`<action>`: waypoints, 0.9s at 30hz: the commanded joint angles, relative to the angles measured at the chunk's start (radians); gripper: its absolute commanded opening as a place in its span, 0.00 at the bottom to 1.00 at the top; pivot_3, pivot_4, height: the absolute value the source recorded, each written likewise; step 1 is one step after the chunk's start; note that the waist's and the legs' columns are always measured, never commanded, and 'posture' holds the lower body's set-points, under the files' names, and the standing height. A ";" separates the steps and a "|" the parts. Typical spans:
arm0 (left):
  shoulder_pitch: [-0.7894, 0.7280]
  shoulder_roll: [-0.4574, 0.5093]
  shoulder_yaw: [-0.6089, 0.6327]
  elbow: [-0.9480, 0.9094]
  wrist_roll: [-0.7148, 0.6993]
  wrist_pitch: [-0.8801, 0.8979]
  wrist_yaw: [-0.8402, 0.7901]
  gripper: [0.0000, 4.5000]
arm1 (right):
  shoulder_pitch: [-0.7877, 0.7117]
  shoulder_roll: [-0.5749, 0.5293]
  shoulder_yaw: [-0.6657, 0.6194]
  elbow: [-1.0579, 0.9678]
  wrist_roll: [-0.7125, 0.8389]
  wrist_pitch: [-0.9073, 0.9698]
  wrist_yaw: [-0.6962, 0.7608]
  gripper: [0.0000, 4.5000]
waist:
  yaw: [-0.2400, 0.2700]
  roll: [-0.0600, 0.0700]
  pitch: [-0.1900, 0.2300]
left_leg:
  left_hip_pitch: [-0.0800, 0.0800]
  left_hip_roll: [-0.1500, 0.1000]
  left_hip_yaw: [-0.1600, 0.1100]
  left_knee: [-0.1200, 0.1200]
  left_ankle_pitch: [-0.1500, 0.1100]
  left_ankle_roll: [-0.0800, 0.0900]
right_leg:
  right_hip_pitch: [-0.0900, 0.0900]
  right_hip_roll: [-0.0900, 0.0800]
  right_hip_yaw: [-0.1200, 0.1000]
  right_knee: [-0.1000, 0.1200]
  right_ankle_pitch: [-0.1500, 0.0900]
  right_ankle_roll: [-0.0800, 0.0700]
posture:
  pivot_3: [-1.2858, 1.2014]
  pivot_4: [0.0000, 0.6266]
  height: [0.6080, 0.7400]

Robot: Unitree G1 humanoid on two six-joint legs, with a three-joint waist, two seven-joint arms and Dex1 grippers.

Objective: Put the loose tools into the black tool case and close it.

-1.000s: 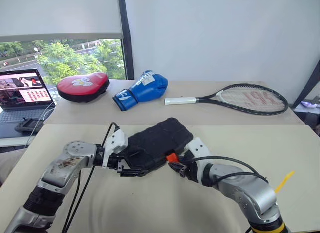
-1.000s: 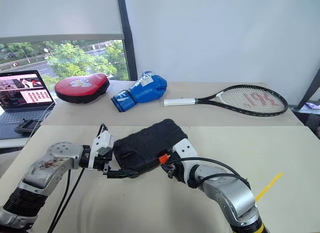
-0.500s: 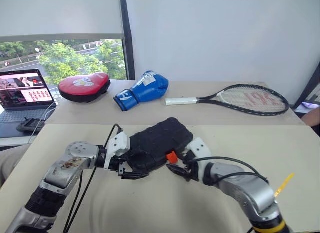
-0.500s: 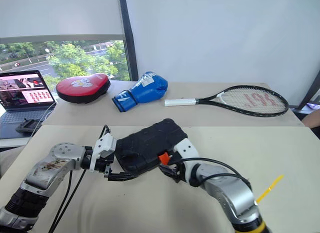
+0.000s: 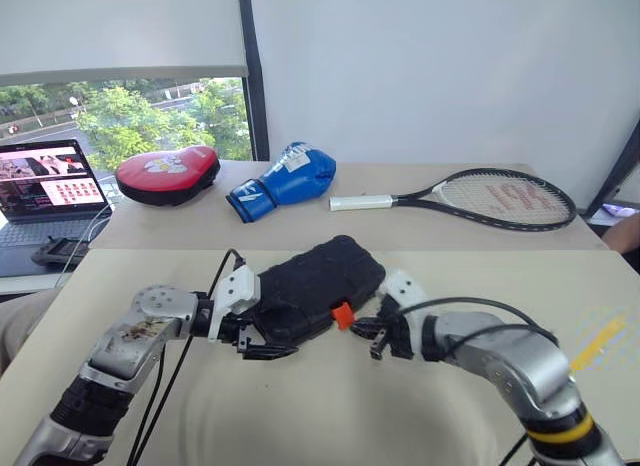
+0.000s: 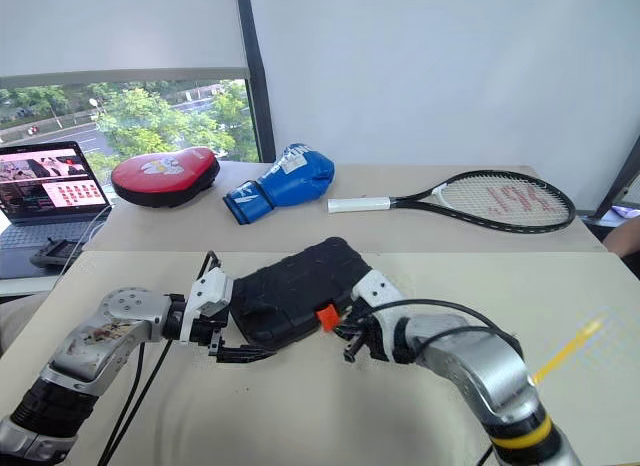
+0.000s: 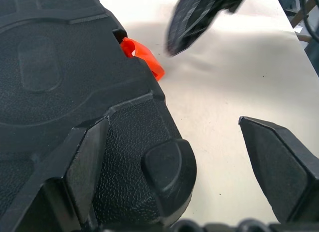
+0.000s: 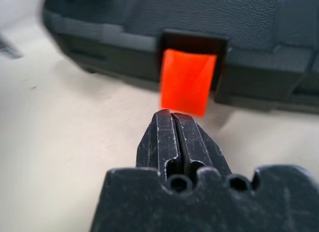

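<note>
The black tool case [image 5: 315,289] lay shut on the near table [image 5: 450,426], lid down, so nothing inside could be seen. The left gripper [image 5: 262,336] stood spread wide at its near corner, while the right gripper [image 8: 173,126], fingers pressed together, pointed at the orange latch [image 8: 188,81].

2 beige tables [image 5: 300,226], white wall [image 5: 430,76], window [image 5: 130,116] (trees outside)

tennis racket [image 5: 500,198] strings: a red mark printed there, too small to read;
blue boxing glove [image 5: 283,180]: a white label with marks, too small to read;
laptop [image 5: 45,189] screen: small pictures and lines, no words can be read
</note>
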 commanded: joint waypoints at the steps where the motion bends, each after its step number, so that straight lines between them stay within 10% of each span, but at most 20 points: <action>1: 0.011 0.002 -0.011 0.014 0.018 0.014 0.005 1.00 | -0.061 0.015 0.032 0.079 -0.047 -0.078 0.026 0.01 | -0.001 0.000 0.000 | 0.000 0.000 0.000 0.000 0.001 -0.001 | 0.000 0.000 0.000 0.000 0.000 0.000 | 0.52 0.24 1.00; 13: 0.087 -0.085 0.133 -0.055 -0.079 0.006 0.139 1.00 | 0.149 -0.025 -0.150 -0.129 -0.008 -0.296 0.114 0.01 | -0.003 0.001 0.000 | -0.001 0.000 0.000 0.000 0.000 -0.001 | -0.001 -0.001 0.000 0.000 0.000 0.000 | 0.52 0.24 1.00; 27: 0.565 -0.013 0.548 -0.274 -0.325 0.145 0.193 1.00 | 0.975 -0.043 -0.884 -0.476 0.121 -0.614 0.273 1.00 | 0.011 0.001 0.000 | 0.003 -0.001 -0.002 0.000 -0.006 0.000 | 0.004 -0.010 0.001 -0.002 -0.005 0.007 | 0.52 0.24 1.00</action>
